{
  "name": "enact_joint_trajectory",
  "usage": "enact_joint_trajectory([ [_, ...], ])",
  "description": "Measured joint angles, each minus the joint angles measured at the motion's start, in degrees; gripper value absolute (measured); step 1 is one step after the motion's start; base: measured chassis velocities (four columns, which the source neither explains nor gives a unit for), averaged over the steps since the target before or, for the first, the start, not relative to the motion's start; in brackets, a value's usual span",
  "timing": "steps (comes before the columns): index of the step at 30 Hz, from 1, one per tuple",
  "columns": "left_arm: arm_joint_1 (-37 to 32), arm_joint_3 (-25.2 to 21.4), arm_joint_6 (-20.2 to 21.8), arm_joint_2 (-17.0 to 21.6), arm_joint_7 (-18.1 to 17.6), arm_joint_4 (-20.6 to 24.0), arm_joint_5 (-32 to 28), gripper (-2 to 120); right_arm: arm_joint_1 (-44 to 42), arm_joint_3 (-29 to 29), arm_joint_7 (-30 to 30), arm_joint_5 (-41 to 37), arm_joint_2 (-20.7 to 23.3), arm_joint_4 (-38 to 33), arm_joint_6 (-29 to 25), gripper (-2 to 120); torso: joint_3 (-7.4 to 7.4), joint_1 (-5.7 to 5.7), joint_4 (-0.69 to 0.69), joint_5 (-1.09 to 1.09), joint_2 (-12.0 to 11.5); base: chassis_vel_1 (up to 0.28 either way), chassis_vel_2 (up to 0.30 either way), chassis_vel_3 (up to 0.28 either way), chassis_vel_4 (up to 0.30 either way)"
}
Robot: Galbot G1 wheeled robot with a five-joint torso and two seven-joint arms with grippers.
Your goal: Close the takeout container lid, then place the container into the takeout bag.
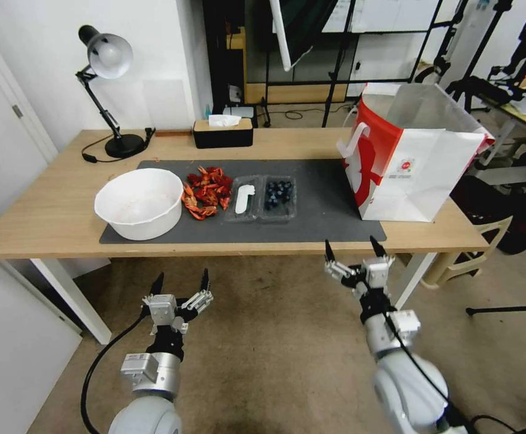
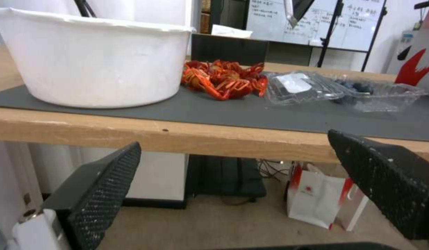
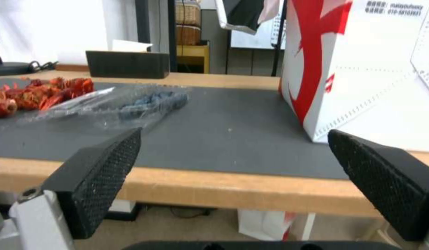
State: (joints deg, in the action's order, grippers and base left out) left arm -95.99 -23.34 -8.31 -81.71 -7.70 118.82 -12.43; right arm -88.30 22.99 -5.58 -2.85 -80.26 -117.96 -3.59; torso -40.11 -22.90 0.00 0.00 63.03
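Head view, takeout container lying open, jaws spread

A wooden table with white legs stands on a brownish carpet floor. A black desk lamp stands at its far left corner near the white wall. Black metal stands are behind.

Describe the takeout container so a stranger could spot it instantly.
Find the dark grey mat on the wooden table. Near its middle, between the red crayfish pile and the takeout bag, lies the takeout container. It alone is clear plastic, lying open, with dark blueberries in one half.
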Motion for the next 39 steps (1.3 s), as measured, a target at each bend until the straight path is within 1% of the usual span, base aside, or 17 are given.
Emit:
enact_joint_trajectory([
  [5,-0.34,-0.06,-0.14,0.18,0.21,0.0,-0.84,100,-0.56,-0.33,-0.17,0.82,-0.13,0.24,-0.37,100,0.0,0.0,0.0,0.0,0.0,0.0,0.0,0.0,0.0],
  [9,-0.27,0.33,0.8,0.75,0.18,0.38,-4.82,100,-1.26,-0.41,-0.08,0.83,-0.08,0.27,-0.47,100,0.0,0.0,0.01,0.0,0.0,0.0,0.0,0.0,0.0],
  [10,0.02,0.76,1.54,1.13,0.12,0.83,-7.29,100,-1.51,-0.38,0.01,0.83,-0.05,0.26,-0.51,100,0.0,-0.01,0.01,0.0,0.0,0.0,0.0,0.0,0.0],
  [11,0.84,1.61,3.24,1.92,-0.04,1.99,-12.76,100,-1.86,-0.23,0.15,0.79,0.04,0.09,-0.53,100,0.0,-0.01,0.01,0.0,0.0,0.0,0.0,0.0,0.0],
  [12,0.84,1.61,3.24,1.92,-0.04,1.99,-12.76,100,-1.86,-0.23,0.15,0.79,0.04,0.09,-0.53,100,0.0,-0.01,0.01,0.0,0.0,0.0,0.0,0.0,0.0],
  [14,2.54,2.5,5.82,2.7,-0.74,3.61,-20.15,100,-2.1,-0.09,0.25,0.75,0.08,-0.2,-0.54,100,0.0,-0.02,0.0,0.0,0.0,0.0,0.0,0.0,0.0],
  [15,4.17,2.97,8.29,3.07,-1.59,4.77,-26.52,100,-2.25,0.01,0.29,0.75,0.07,-0.38,-0.5,100,0.0,-0.01,-0.01,0.0,0.0,0.0,0.0,0.0,0.0],
  [16,4.17,2.97,8.29,3.07,-1.59,4.77,-26.52,100,-2.25,0.01,0.29,0.75,0.07,-0.38,-0.5,100,0.0,-0.01,-0.01,0.0,0.0,0.0,0.0,0.0,0.0],
  [19,7.22,3.32,12.44,3.26,-3.79,6.78,-38.25,100,-2.12,-0.23,0.31,0.74,0.17,-0.54,-0.08,100,0.0,-0.02,-0.04,0.0,0.0,0.0,0.0,0.0,0.0],
  [20,7.22,3.32,12.44,3.26,-3.79,6.78,-38.25,100,-2.12,-0.23,0.31,0.74,0.17,-0.54,-0.08,100,0.0,-0.02,-0.04,0.0,0.0,0.0,0.0,0.0,0.0],
  [22,8.79,3.23,15.27,3.12,-6.48,8.27,-47.49,100,-1.11,-1.36,0.5,-0.28,0.79,-0.4,1.06,100,0.0,-0.02,0.01,0.01,0.0,0.0,0.0,0.0,0.0],
  [23,10.5,3.24,16.84,2.95,-8.78,8.83,-53.25,100,-0.86,-1.93,0.62,-1.0,1.14,-0.29,1.78,100,0.0,-0.02,0.04,0.01,0.0,0.0,0.0,0.0,0.0],
  [24,10.5,3.24,16.84,2.95,-8.78,8.83,-53.25,100,-0.86,-1.93,0.62,-1.0,1.14,-0.29,1.78,100,0.0,-0.02,0.04,0.01,0.0,0.0,0.0,0.0,0.0],
  [27,16.69,3.52,18.77,2.16,-13.42,8.37,-64.94,100,-0.67,-2.38,0.87,-1.4,1.52,-0.13,2.46,100,0.0,-0.02,-0.01,0.01,-0.01,0.0,0.0,0.0,0.0],
  [32,21.49,4.98,19.69,2.08,-15.49,5.68,-69.62,100,-1.0,-2.3,0.98,-1.44,1.2,-0.87,3.56,100,0.0,-0.02,0.0,0.0,-0.01,0.0,0.0,0.0,0.0],
  [37,24.7,7.2,19.8,2.2,-16.29,2.47,-69.72,100,-1.3,-2.19,1.1,-1.32,1.16,-1.44,4.07,100,0.0,-0.02,-0.01,0.0,-0.01,0.0,0.0,0.0,0.0],
  [39,27.21,8.69,19.54,2.01,-16.66,-0.04,-69.36,100,-1.56,-2.14,1.21,-1.22,1.1,-1.6,4.3,100,-0.01,-0.02,0.0,0.0,-0.01,0.0,0.0,0.0,0.0],
])
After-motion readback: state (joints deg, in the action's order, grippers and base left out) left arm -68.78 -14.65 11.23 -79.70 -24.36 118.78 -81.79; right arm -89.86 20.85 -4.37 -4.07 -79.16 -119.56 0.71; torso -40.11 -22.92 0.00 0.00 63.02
